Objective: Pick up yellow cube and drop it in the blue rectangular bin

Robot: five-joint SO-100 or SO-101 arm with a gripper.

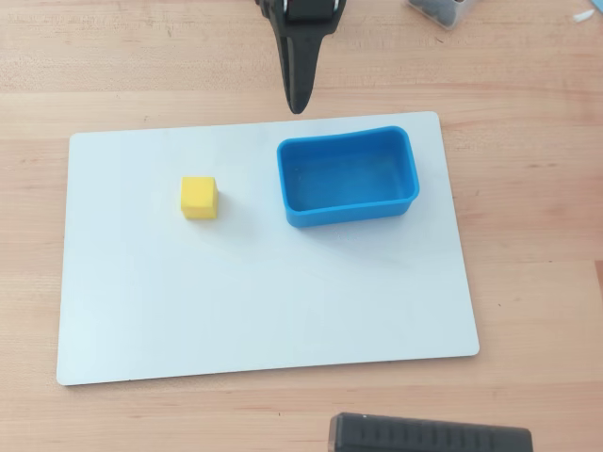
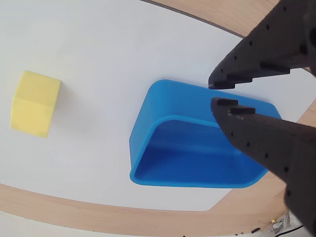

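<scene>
**Ana:** On the white board (image 1: 264,311), the yellow cube (image 1: 199,198) sits alone on bare surface, left of the blue rectangular bin (image 1: 347,212) in the overhead view and clearly apart from it. The bin looks empty.

**Ben:** And the gripper (image 2: 216,94)?

**Ana:** It hangs above the board's far edge, nearer the bin than the cube. The wrist view shows its jaws nearly closed, just a sliver between the tips, holding nothing. So the reach hasn't begun.

**Ben:** What would make the grasp go well?

**Ana:** The arm should probably open the jaws wide first, then travel across to the cube before descending, so the fingers don't clip the bin's wall on the way. The cube is turned slightly against the board's edges; squaring the jaws to two flat opposite faces would likely stop it twisting out.

**Ben:** How high is the gripper now?

**Ana:** Hard to say; neither view gives a true side look, so the descent ought to be slow. One fingertip landing on top would shove the cube away.
</scene>
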